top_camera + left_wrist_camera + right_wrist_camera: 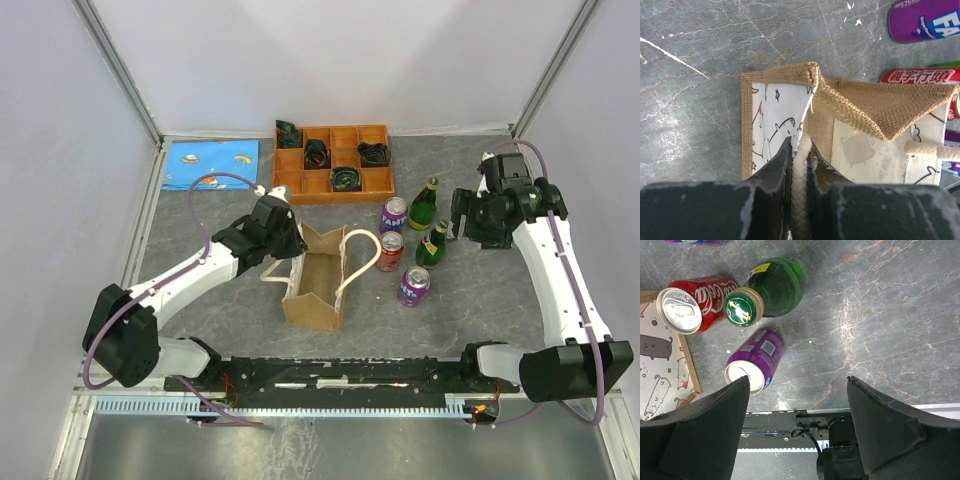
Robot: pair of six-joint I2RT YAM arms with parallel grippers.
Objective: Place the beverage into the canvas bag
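The tan canvas bag (318, 285) stands open mid-table, with its cream rope handles up. My left gripper (287, 243) is shut on the bag's left rim, and the jaws (800, 146) pinch it near the bag's back corner. Right of the bag stand two purple cans (394, 214) (414, 286), a red can (390, 250) and two green bottles (425, 204) (434, 244). My right gripper (462, 222) is open and empty, raised just right of the bottles. Its wrist view (797, 382) shows the red can (695, 300), a green bottle (775, 285) and a purple can (755, 360).
A wooden compartment tray (372, 178) holding dark coiled items sits at the back. A blue printed mat (212, 163) lies at the back left. A metal rail (340, 375) runs along the near edge between the arm bases.
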